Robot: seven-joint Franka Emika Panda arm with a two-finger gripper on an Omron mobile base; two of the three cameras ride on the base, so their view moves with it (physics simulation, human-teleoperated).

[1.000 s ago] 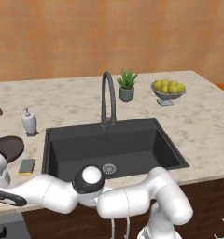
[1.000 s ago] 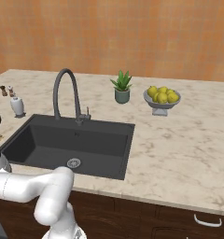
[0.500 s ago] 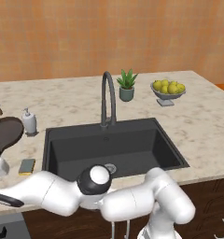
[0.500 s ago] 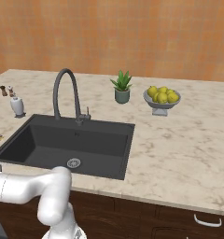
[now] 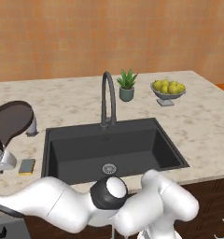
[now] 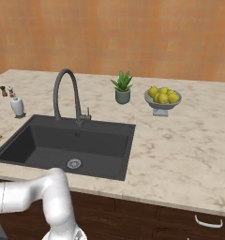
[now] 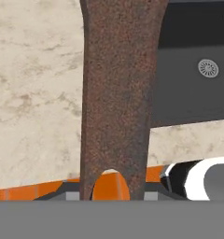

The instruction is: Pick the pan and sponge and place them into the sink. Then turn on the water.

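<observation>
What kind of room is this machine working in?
A kitchen, by the look of it, though a rendered one: a black sink with a gooseneck faucet is set into a marble-look counter, and a fruit bowl stands nearby.

Sink (image 5: 62, 154) set in counter (image 5: 202, 121); drain (image 5: 109, 168) in sink floor. Faucet (image 5: 108, 98) mounted behind sink. Plant (image 5: 127, 85) and fruit bowl (image 5: 168, 89) placed behind and right of faucet. Sponge (image 5: 26, 166) laid on counter left of sink. Pan (image 5: 11, 122) raised above counter, left of sink, behind sponge.
</observation>
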